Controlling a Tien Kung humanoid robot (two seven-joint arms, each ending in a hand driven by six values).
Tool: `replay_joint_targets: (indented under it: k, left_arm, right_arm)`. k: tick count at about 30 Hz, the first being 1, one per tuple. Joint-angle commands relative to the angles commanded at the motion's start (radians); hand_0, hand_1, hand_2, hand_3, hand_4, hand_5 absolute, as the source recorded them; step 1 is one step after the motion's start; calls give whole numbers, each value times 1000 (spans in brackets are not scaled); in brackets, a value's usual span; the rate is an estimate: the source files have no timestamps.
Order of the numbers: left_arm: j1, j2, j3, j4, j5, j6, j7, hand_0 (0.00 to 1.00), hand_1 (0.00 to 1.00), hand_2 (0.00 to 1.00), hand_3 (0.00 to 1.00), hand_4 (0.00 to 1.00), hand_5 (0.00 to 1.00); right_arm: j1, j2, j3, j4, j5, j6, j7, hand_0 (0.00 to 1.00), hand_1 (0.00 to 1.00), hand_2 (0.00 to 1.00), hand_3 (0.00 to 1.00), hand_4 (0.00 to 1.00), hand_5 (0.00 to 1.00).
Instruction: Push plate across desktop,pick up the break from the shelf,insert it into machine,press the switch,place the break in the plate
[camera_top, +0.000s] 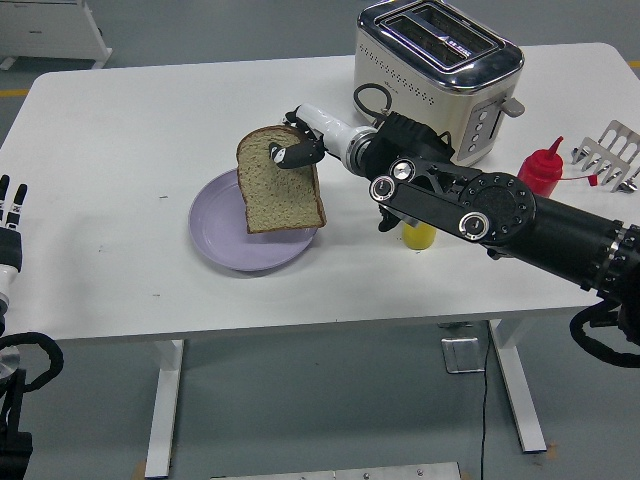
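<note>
A slice of brown bread (280, 185) hangs almost upright over the right side of the lilac plate (222, 235), its lower edge close to the plate's rim. My right hand (298, 150) is shut on the slice's top edge, with dark fingers (292, 155) across its face. The right arm (480, 205) reaches in from the right, passing in front of the cream and chrome toaster (440, 75) at the back. The left hand (10, 215) rests at the picture's left edge, fingers straight and holding nothing.
A metal rack (610, 152) stands at the far right edge of the table, with a red squeeze bottle (542, 165) beside it. A yellow bottle (418, 235) shows partly under my right forearm. White table top (120, 140) spreads to the left of the plate.
</note>
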Motion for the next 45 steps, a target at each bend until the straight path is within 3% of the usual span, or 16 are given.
replay_joint_targets:
  k: [16, 29, 39, 45]
  left_arm:
    - [-2, 0, 0, 3, 0, 0, 0, 831, 896, 897, 788, 631, 998]
    - [-3, 1, 0, 4, 0, -1, -1, 830, 896, 897, 787, 630, 998]
    - [-3, 1, 1, 4, 0, -1, -1, 830, 896, 896, 788, 631, 998]
    - [-3, 1, 4, 4, 0, -1, -1, 830, 896, 896, 787, 631, 998]
  right_arm:
    - [8, 0, -38, 6, -21, -3, 26, 324, 416, 461, 507, 254, 155]
    - [25, 0, -46, 62, -19, 10, 43, 323, 415, 462, 507, 260, 155]
    - [30, 0, -81, 50, -49, 43, 181, 333, 420, 466, 509, 266, 162]
    - [28, 0, -103, 28, -65, 38, 241, 347, 428, 468, 511, 266, 163]
